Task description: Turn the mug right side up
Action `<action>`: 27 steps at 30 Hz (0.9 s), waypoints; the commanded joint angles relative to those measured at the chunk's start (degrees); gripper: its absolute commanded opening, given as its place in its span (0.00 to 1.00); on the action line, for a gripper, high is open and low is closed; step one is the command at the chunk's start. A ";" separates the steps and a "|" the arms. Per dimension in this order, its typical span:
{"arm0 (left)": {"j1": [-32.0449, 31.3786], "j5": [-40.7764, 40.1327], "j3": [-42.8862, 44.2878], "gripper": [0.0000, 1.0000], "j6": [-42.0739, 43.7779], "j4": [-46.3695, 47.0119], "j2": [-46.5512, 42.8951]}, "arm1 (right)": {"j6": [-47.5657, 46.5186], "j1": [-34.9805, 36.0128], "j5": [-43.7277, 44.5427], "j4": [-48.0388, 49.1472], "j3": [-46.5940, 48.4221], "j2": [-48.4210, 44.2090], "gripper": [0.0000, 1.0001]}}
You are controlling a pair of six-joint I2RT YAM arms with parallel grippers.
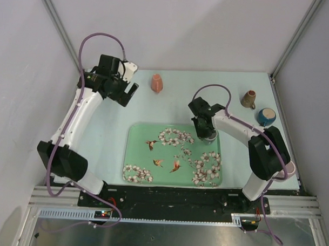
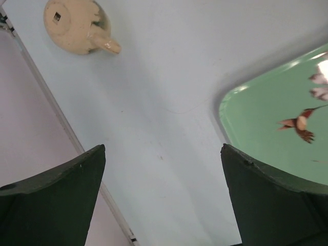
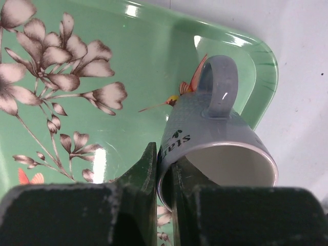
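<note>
A grey mug (image 3: pixel 215 133) with black lettering and a white inside is held over the far right corner of the green flowered tray (image 3: pixel 77 133). My right gripper (image 3: pixel 165 164) is shut on the mug's rim, one finger inside and one outside; the open mouth faces the wrist camera and the handle points away. In the top view the right gripper (image 1: pixel 206 134) covers most of the mug (image 1: pixel 209 137) at the tray's (image 1: pixel 147 160) far right corner. My left gripper (image 2: pixel 163 154) is open and empty above the bare table, left of the tray (image 2: pixel 266 123); it also shows in the top view (image 1: pixel 126 93).
A pinkish mug (image 1: pixel 156 83) lies at the far middle of the table; it also shows cream-coloured in the left wrist view (image 2: pixel 77 25). A brown mug (image 1: pixel 248 99) and a blue mug (image 1: pixel 266 116) stand at the far right. Enclosure walls stand on both sides.
</note>
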 commanded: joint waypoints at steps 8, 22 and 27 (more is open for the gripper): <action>5.08 10.89 -9.19 0.99 47.03 6.22 3.51 | -1.01 -0.27 -2.00 0.78 1.86 -0.22 0.45; 14.56 10.42 -0.74 0.91 105.49 8.57 22.29 | 2.52 1.52 -4.16 0.49 2.89 -13.69 0.99; 15.43 11.56 4.69 0.96 111.84 8.96 29.02 | 2.74 0.55 -3.00 -0.19 3.47 -15.06 0.99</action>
